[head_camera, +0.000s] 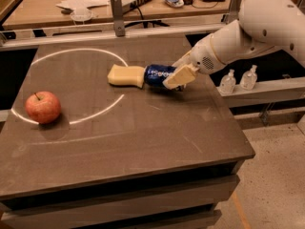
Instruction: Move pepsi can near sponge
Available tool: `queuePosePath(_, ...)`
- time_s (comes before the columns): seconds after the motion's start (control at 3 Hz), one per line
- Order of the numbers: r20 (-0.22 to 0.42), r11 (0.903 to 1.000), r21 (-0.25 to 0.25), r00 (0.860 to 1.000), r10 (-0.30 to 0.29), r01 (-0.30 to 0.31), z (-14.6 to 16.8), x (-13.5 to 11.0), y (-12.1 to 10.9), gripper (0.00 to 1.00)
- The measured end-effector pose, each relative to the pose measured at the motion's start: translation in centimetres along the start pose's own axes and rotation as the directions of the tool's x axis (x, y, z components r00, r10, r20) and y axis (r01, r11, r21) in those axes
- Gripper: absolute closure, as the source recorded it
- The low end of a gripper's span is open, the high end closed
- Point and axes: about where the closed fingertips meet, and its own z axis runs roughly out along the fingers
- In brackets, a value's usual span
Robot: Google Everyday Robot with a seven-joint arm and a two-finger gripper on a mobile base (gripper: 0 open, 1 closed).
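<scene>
The pepsi can [158, 74] is dark blue and lies on its side. Its left end touches the right end of the pale yellow sponge [126, 75], which lies on the table by the white circle line. My gripper [177, 76] comes in from the right on the white arm and is opening around the can's right part. One tan finger [179, 76] crosses the front of the can.
A red apple [43, 107] sits at the table's left on the white circle line [97, 109]. A rail with a metal post [116, 14] runs behind the table. Two small clear bottles [238, 80] stand on a ledge to the right. The table edge [233, 128] drops off at right.
</scene>
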Motion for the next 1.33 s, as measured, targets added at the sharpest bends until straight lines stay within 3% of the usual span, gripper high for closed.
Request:
queuePosePath(0.33, -0.019, 0.999, -0.04, 1.0, -0.02, 0.02, 1.5, 0.1, 0.9, 0.43)
queuePosePath(1.0, -0.025, 0.9987, -0.035, 0.999, -0.037, 0.036, 0.8, -0.1, 1.9, 0.0)
queuePosePath(1.33, 0.058, 0.9997, 0.023, 0.998, 0.01, -0.011, -2.7, 1.2, 1.7, 0.0)
